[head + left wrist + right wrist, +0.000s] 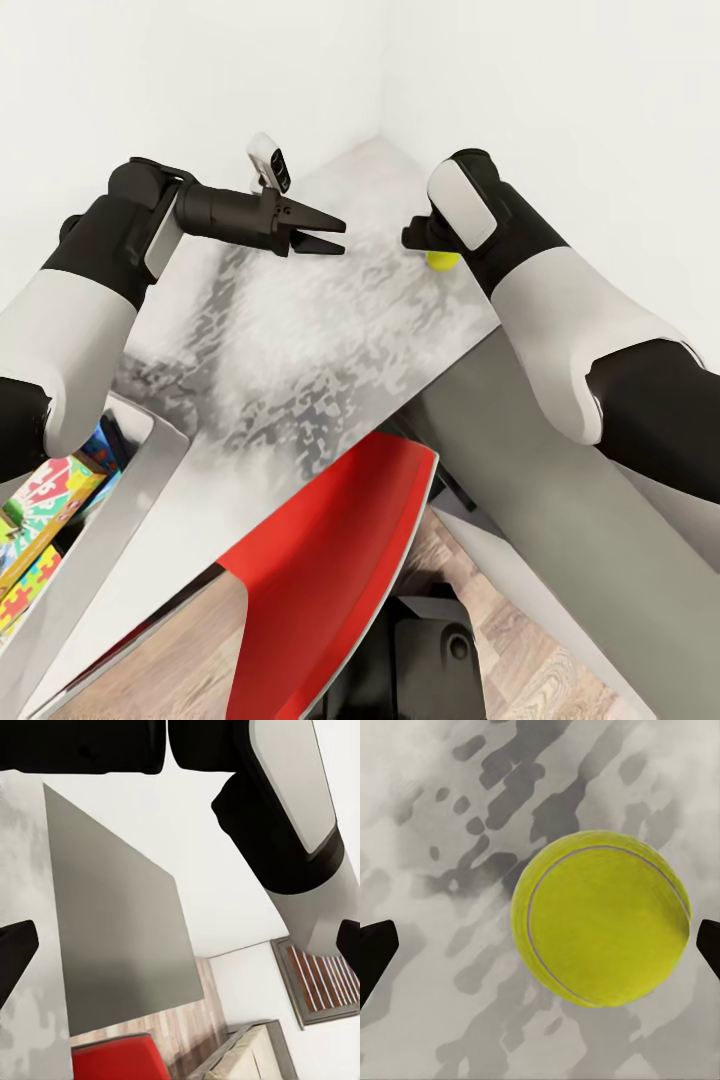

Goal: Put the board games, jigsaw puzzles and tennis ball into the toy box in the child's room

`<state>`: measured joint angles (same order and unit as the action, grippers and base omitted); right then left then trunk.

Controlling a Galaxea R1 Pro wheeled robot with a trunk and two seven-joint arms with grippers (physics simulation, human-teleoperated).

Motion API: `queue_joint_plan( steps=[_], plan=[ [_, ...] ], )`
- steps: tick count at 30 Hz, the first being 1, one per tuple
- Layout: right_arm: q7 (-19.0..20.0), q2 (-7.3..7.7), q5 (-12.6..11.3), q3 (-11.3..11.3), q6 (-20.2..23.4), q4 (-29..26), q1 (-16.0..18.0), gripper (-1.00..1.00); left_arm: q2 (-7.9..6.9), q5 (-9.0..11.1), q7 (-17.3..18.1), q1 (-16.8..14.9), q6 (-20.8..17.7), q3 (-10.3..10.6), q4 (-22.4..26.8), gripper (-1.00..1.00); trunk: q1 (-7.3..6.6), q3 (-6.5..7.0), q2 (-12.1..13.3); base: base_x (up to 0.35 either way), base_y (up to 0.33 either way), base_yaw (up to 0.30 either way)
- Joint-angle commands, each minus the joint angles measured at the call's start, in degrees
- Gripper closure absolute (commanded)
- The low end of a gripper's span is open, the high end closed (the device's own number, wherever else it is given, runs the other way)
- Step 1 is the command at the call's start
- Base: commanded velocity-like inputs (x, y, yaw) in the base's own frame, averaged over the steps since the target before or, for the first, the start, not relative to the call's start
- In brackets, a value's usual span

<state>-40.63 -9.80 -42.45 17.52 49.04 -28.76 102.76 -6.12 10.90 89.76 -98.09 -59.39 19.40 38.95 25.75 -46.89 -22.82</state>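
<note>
Head cam looks down; right wrist cam close over table (427,817).

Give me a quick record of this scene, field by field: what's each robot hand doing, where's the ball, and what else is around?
left hand: open, held above the table, holding nothing
right hand: open, fingers either side of the tennis ball, not closed on it
tennis ball: yellow-green, resting on the table near the far corner
table: mottled grey-white top, set in the corner of white walls
toy box: pale box at the table's near left, colourful boxes inside
chair: red, by the table's near edge
</note>
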Motion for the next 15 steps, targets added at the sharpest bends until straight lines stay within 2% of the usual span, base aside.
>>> queue_joint_plan(
  steps=[1,15],
  plan=[
    [-0.6,0.04,-0.6,0.3,0.1,0.0,0.1,-1.00,-0.08,0.2,0.2,0.0,-0.6,0.3,0.0,-1.00,0.03,-0.17,-0.1,0.000,0.000,0.000],
    [-3.5,0.83,-0.5,0.3,0.0,-0.1,0.1,-1.00,-0.12,0.2,0.2,0.0,-0.6,0.3,0.0,-1.00,0.03,-1.41,-0.1,0.000,0.000,0.000]
  ],
)
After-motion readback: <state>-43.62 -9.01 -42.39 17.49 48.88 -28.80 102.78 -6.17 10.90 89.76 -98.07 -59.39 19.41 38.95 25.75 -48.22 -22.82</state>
